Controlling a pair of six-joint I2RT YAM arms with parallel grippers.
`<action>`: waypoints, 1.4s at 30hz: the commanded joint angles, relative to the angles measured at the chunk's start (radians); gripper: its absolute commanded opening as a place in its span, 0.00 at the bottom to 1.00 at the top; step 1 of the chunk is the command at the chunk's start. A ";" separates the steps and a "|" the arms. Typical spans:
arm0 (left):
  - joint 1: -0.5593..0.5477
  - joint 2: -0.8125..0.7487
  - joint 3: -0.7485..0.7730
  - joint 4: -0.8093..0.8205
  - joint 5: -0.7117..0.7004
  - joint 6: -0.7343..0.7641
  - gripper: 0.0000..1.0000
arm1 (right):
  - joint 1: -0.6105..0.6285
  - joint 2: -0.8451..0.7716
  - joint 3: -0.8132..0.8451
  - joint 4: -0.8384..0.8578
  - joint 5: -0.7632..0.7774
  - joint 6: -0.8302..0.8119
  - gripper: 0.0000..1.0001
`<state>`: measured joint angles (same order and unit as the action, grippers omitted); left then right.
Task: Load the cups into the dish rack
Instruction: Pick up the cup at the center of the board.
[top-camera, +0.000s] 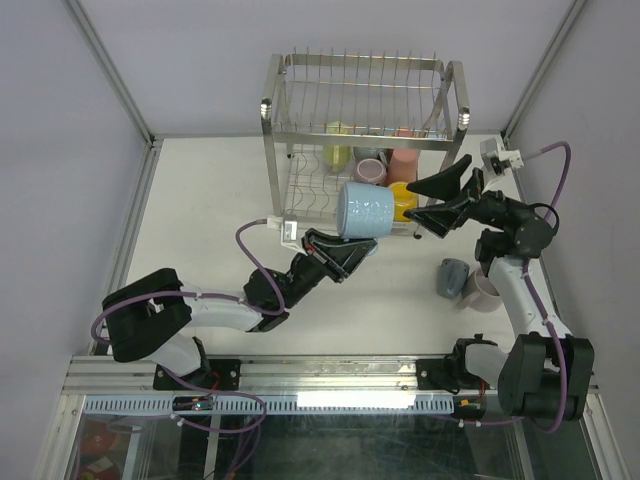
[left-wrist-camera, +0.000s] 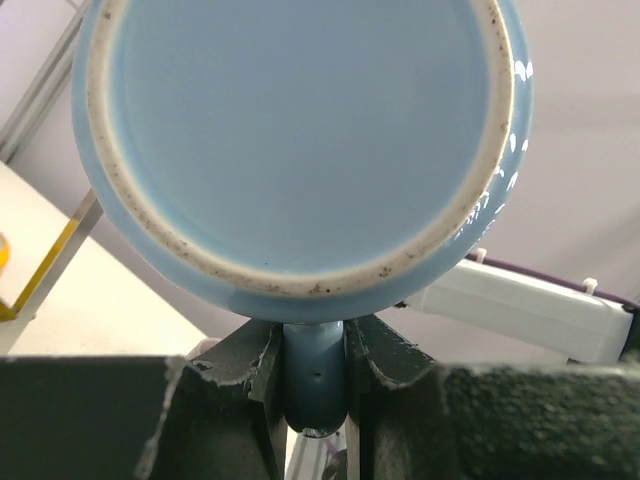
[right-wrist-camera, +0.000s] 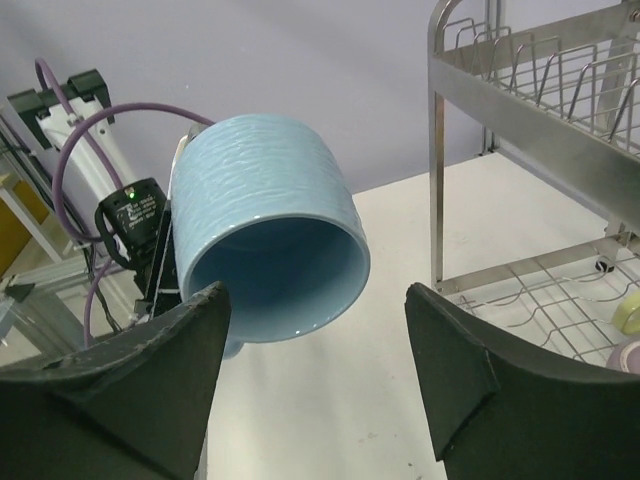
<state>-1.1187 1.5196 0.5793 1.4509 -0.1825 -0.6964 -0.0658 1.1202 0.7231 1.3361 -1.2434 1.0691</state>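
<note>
**Step in hand (judged):** carrying the light blue mug (top-camera: 366, 212) to the lower tier of the dish rack (top-camera: 268, 110).

**Grip.** The left gripper (left-wrist-camera: 313, 375) is pinched on the mug's handle. The mug is held in the air on its side, just in front of the lower tier. The right gripper (top-camera: 432, 200), at 3 o'clock of the mug, faces its mouth with jaws spread wide, gripping nothing.

**Procedure.** Keep the handle pinch firm, because the mug's body overhangs the fingers and may swing. Steer clear of the yellow mug (top-camera: 403, 200) and the rack posts.

**Surroundings.** The white table (top-camera: 200, 220) is matt and flat. A grey-blue mug (top-camera: 452, 277) and a mauve mug (top-camera: 483, 290) wait at 4 o'clock. Pale walls with aluminium struts enclose the cell.
</note>
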 joint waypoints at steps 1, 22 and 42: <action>0.025 -0.087 -0.045 0.295 0.009 0.048 0.00 | -0.009 -0.038 0.013 -0.026 -0.099 -0.090 0.74; 0.178 -0.200 -0.355 0.285 -0.021 0.095 0.00 | -0.158 -0.083 0.032 -0.761 -0.261 -0.464 0.66; 0.186 -0.302 -0.188 -0.300 -0.150 0.413 0.00 | -0.099 -0.124 0.266 -1.995 0.109 -1.583 0.70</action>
<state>-0.9405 1.2545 0.2798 1.1679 -0.2863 -0.4194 -0.1555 1.0111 0.9836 -0.6132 -1.1500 -0.4320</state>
